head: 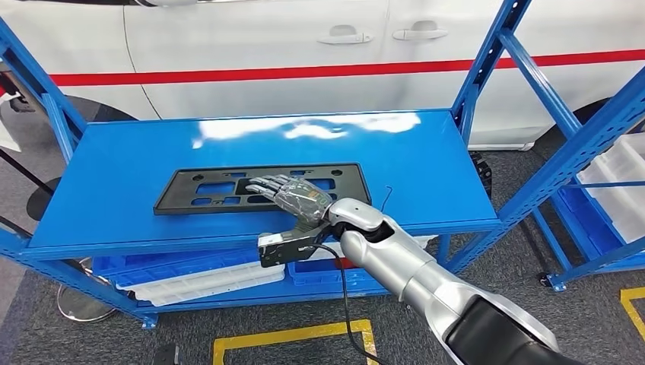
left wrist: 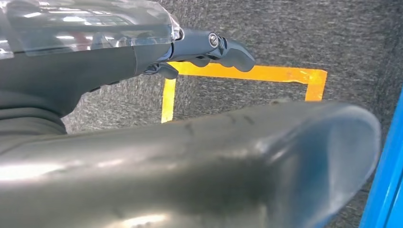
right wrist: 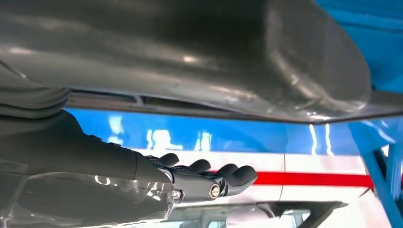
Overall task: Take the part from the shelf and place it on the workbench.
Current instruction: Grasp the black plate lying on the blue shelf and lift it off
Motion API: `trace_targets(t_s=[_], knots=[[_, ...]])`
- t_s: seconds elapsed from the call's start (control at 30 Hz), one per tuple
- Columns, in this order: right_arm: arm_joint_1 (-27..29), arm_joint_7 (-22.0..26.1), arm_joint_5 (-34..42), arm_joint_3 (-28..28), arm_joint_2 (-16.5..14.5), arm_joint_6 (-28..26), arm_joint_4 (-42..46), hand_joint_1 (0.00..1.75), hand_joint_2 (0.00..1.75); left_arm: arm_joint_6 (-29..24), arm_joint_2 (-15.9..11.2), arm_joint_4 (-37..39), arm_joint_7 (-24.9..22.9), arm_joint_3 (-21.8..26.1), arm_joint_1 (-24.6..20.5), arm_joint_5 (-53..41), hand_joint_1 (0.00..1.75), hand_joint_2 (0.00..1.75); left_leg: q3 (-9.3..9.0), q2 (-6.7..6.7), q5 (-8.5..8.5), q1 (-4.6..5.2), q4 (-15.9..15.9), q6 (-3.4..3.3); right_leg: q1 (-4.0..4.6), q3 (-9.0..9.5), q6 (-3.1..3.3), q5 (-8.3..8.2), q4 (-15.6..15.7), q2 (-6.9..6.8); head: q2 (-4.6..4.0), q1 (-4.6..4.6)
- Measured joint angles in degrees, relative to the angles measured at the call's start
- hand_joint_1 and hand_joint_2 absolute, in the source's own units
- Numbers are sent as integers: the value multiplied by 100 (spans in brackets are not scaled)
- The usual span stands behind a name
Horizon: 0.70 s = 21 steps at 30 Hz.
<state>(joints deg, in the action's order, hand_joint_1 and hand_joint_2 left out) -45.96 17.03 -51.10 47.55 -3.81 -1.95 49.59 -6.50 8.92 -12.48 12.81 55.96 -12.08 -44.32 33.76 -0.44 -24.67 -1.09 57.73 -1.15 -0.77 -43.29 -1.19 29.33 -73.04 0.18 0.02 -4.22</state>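
Reaching over the front edge of the shiny blue metal shelf [head: 426, 163], my right hand [head: 298, 196] hovers above the flat black plastic part with cut-out holes [head: 205, 190], fingers stretched out and close together, not gripping it. That part lies near the shelf's front edge, about midway along it. My left hand [left wrist: 209, 47] hangs over grey carpet floor [left wrist: 285, 33] with yellow tape lines [left wrist: 266, 73], fingers curled in, holding nothing.

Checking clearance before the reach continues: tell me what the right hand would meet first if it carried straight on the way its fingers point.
Probably nothing new: the right hand already hovers over the black part, fingers pointing along it. Beyond is bare blue shelf; depth is unclear.
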Motion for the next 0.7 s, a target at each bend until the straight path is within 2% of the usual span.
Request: trace_targets(t_s=[0.07,0.1,0.13,0.2,0.27,0.3,0.33,0.4,0.43,0.47,0.5,0.57,0.6,0.63,0.7], knots=[[6,-8,2,20,-1,6,-1,0,0,2,3,0,-15,-27,-4,-10,0,0,-52,-10,-43,4,3,22,10,320,59,-434,752,0,0,1],[5,-11,3,32,-2,9,-2,0,0,2,7,0,-26,-44,-10,-13,0,0,-68,-13,-67,16,11,44,26,488,92,-577,1122,-1,0,1],[10,-14,2,49,-3,15,-3,0,0,1,10,0,-37,-58,-18,-13,0,0,-77,-15,-87,23,13,69,44,601,119,-650,1371,0,0,1],[34,-21,-1,91,-9,29,-5,0,0,-10,15,0,-58,-74,-30,-12,0,0,-83,-15,-115,35,1,132,76,657,157,-622,1490,7,0,0],[60,-33,-9,128,-33,35,-3,0,0,-19,15,-1,-70,-81,-36,-8,0,0,-100,-5,-161,32,14,196,46,695,202,-612,1521,20,0,-1],[66,-44,-19,147,-55,31,-3,0,0,-20,15,-1,-69,-84,-38,-4,0,0,-61,2,-233,30,129,222,27,727,233,-605,1544,21,0,-1],[73,-58,-36,178,-82,19,-6,0,0,-20,15,-1,-66,-84,-40,1,0,0,46,7,-357,28,370,244,10,763,265,-596,1565,19,0,-2],[111,-93,-87,248,-132,-23,-28,0,0,-20,15,0,-52,-84,-33,11,0,0,436,10,-665,21,1125,275,19,806,310,-558,1569,13,0,-2],[145,-110,-112,284,-152,-48,-46,0,0,-20,15,0,-46,-84,-24,14,0,0,638,10,-754,20,1460,288,26,824,318,-540,1566,13,0,-2],[179,-124,-131,313,-170,-76,-66,0,0,-21,15,0,-41,-84,-14,17,0,0,763,10,-735,20,1619,295,33,844,321,-519,1563,15,0,-2],[205,-134,-144,338,-188,-103,-87,0,0,-22,14,0,-37,-84,-6,21,0,0,780,11,-599,20,1550,294,37,868,319,-495,1556,18,0,-2],[228,-145,-163,373,-230,-150,-128,0,0,-25,10,0,-31,-84,-2,30,0,0,523,13,-121,21,838,260,44,934,302,-432,1537,26,0,-2],[227,-146,-170,384,-249,-167,-145,0,0,-27,7,0,-29,-84,-4,36,0,0,351,13,48,35,456,235,57,959,284,-399,1522,29,-1,-1],[226,-148,-174,391,-264,-179,-159,0,0,-28,4,0,-28,-84,-10,42,0,0,228,12,138,47,188,206,66,972,261,-373,1512,33,-1,-1],[229,-149,-178,405,-280,-193,-183,0,0,-31,1,-1,-28,-84,-13,52,0,0,146,3,117,78,38,153,77,977,208,-343,1503,32,-1,-1]])
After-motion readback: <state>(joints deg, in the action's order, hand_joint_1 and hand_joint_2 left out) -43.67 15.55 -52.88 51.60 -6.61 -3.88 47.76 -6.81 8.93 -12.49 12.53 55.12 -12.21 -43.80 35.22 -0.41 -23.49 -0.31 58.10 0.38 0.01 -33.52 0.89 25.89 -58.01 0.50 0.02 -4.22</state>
